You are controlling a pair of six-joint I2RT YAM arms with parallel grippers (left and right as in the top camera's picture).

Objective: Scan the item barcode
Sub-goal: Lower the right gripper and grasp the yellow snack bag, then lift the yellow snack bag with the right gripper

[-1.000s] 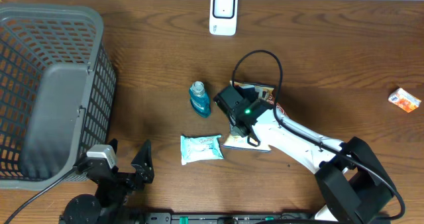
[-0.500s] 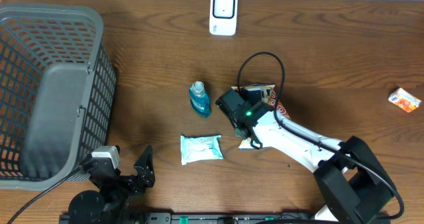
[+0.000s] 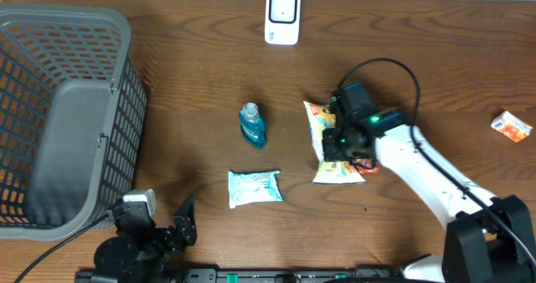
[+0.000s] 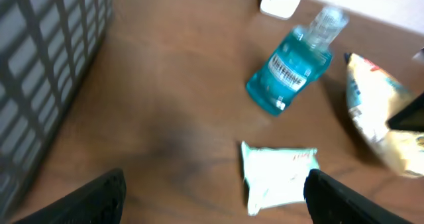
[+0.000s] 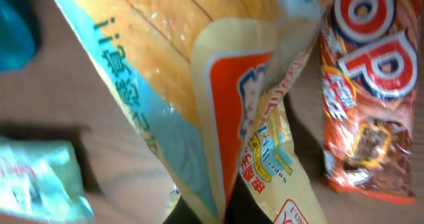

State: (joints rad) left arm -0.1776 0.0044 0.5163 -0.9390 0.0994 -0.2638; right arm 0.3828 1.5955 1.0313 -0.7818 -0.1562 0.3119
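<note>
Brown wooden table (image 3: 193,82), and my right gripper (image 3: 333,145) is clamped on the yellow snack bag (image 3: 318,124) just off centre toward 3 o'clock, while my left gripper (image 3: 167,224) is wide apart and empty at 7. Pickup looks done; next, I reckon, it gets set down and let go.

The brown wooden tabletop (image 3: 193,82) carries a gray mesh basket (image 3: 126,107) at its left end and a white scanner (image 3: 282,16) at the far edge. A blue bottle (image 3: 252,125) lies near the middle, with a white wipes packet (image 3: 255,187) in front of it. To the right are a yellow bag (image 3: 322,132) and a red packet (image 5: 361,105) just beside it. A small orange packet (image 3: 511,125) lies well apart from them.
</note>
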